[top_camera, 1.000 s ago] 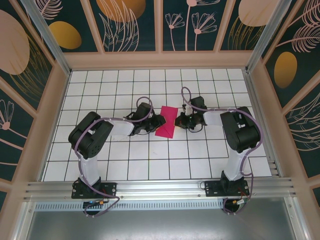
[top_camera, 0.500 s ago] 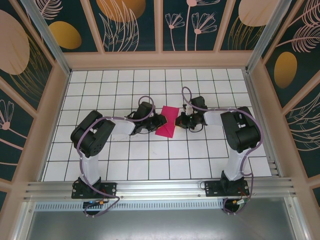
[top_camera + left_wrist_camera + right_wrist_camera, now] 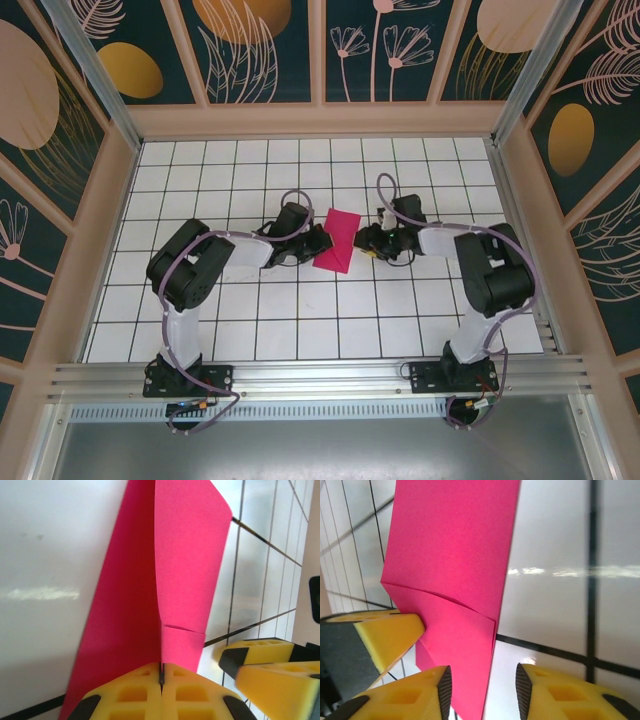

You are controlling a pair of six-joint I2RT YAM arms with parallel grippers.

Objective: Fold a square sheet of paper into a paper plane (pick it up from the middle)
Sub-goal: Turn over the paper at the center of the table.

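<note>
While the thin magenta-pink paper sheet (image 3: 336, 241) lies folded into a narrow strip near the middle of the white tiled worktop (image 3: 300, 320), we find it flanked by both arms. It runs slantwise from near to far, with the left pincer (image 3: 319, 243) at its left edge and the right pincer (image 3: 362, 240) just beside its right edge.

From the left wrist we see the left pincer (image 3: 161, 680) clenched on the sheet (image 3: 185, 555). Its yellow fingertips are pressed together, with a raised crease of paper pinched between them. One layer of the sheet stands up from the worktop there.

From the right wrist we see the right pincer (image 3: 482, 690) released. Its two yellow fingers (image 3: 555, 692) stand apart, and a corner of the sheet (image 3: 450, 555) reaches into the gap between them. The finger on the right is clear of the paper's edge.
</note>
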